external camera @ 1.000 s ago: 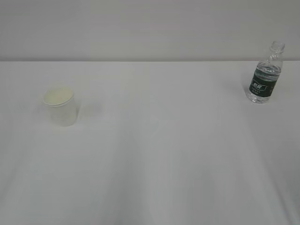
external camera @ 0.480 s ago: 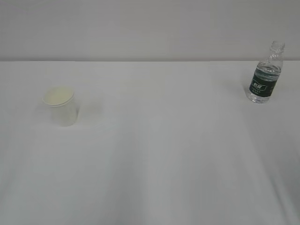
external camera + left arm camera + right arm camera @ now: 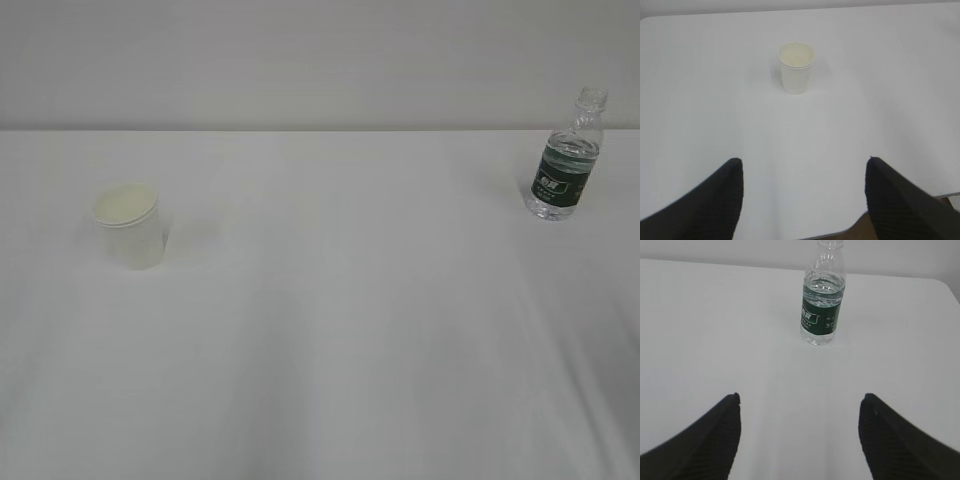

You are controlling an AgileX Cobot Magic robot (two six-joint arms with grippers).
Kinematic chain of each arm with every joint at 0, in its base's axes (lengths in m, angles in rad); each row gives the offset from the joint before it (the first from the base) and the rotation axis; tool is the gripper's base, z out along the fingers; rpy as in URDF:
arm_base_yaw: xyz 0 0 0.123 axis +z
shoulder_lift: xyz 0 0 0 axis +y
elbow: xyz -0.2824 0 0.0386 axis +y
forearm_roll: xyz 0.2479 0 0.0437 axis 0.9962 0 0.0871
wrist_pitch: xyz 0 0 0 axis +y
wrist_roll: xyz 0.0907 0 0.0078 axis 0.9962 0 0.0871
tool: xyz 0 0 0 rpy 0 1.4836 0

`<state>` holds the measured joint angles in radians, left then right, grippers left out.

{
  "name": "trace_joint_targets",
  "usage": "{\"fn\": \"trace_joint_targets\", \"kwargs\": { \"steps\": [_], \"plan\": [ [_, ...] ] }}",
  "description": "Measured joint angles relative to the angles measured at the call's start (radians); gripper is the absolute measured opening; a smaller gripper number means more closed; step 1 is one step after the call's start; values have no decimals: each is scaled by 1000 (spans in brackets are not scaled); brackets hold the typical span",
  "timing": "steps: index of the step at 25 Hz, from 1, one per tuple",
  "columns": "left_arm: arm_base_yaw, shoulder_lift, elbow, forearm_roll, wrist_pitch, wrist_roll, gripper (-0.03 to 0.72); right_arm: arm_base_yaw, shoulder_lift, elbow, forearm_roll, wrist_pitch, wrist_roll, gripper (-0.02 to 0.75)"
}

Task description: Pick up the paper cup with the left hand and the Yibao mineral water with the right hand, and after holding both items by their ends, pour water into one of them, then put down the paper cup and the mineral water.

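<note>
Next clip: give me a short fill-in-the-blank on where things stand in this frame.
1. The paper cup stands ____ on the table.
2. The Yibao mineral water has no ____ on its neck.
3. The left claw is ____, well short of the cup.
4. The bottle's label is dark ____.

Missing: upright; cap; open; green

We find the paper cup point(image 3: 129, 227) standing upright on the table point(image 3: 350, 330) at the left of the exterior view, and the Yibao mineral water point(image 3: 567, 158) upright at the far right, nearer the table's rear edge. The two are well apart. In each wrist view, the item stands ahead of that gripper's fingers, apart from them: cup point(image 3: 796, 67), bottle point(image 3: 823, 297).
</note>
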<state>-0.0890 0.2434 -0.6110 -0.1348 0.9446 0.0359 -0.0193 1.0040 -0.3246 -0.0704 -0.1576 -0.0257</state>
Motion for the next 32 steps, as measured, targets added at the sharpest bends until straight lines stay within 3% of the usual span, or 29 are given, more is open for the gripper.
{"fn": "trace_joint_targets", "kwargs": {
  "steps": [5, 15, 32],
  "plan": [
    [0, 0, 0, 0, 0, 0, 538, 0, 41, 0, 0, -39, 0, 559],
    [0, 0, 0, 0, 0, 0, 538, 0, 69, 97, -1, -321, 14, 558],
    [0, 0, 0, 0, 7, 0, 538, 0, 182, 187, -11, -584, 63, 558]
  ]
}}
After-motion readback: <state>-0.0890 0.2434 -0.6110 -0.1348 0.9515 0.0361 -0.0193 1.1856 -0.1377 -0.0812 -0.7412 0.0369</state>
